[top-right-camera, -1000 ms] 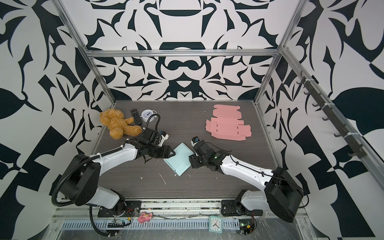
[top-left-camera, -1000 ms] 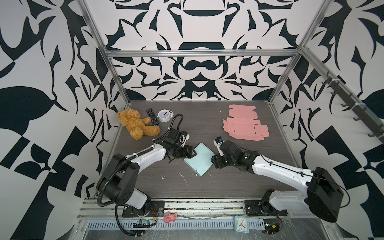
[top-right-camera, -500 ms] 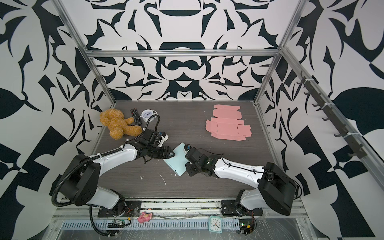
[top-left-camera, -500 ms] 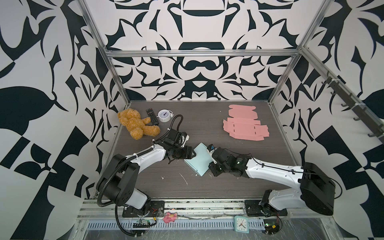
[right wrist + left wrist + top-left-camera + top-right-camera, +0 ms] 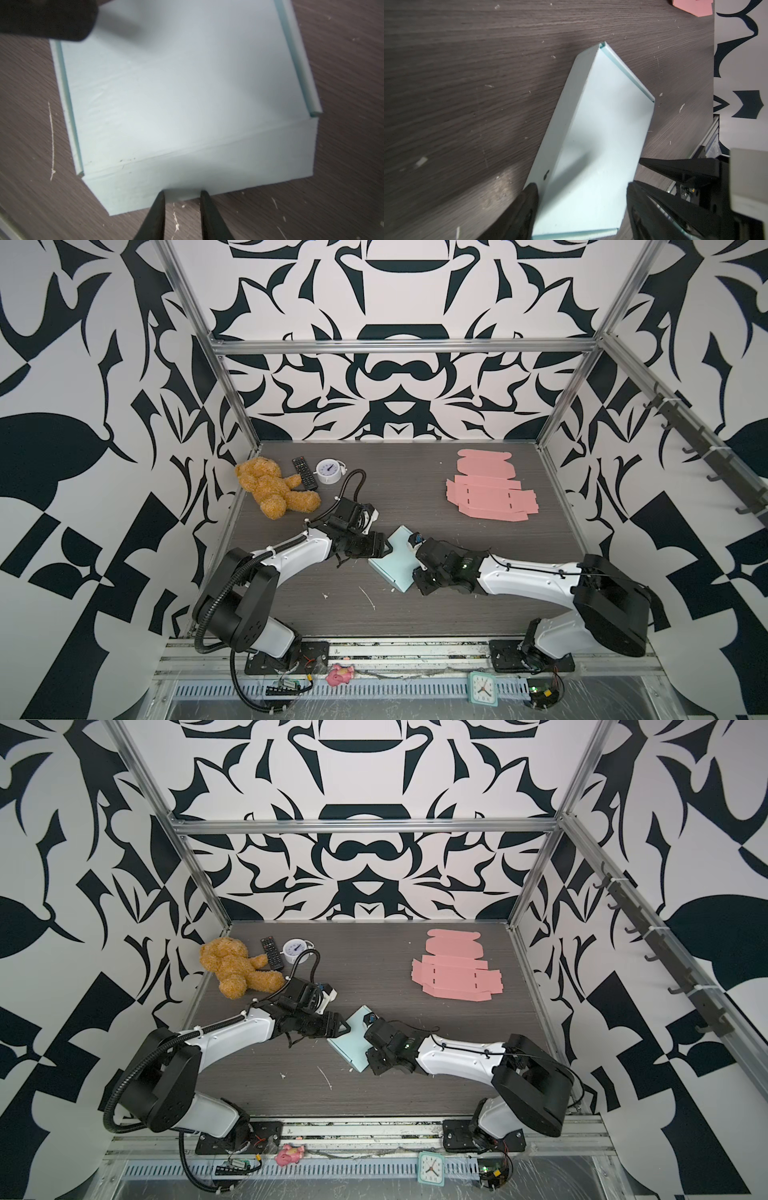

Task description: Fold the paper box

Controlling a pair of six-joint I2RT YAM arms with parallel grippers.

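Right wrist: pale blue box (image 5: 187,93) folded shut; left hand (image 5: 580,184) spread, right hand (image 5: 181,192) grip unclear

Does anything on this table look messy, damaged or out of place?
Yes. Small white scraps litter the table near the light blue paper box. In the right wrist view, the box's surface shows wrinkles and dark specks along a fold. Nothing looks spilled.

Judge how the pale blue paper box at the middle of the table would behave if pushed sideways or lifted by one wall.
The box is thin folded card, so probably light; being low and flat, it would likely slide on the table rather than tip. The wrinkles across its top suggest the walls may flex or dent when pinched.
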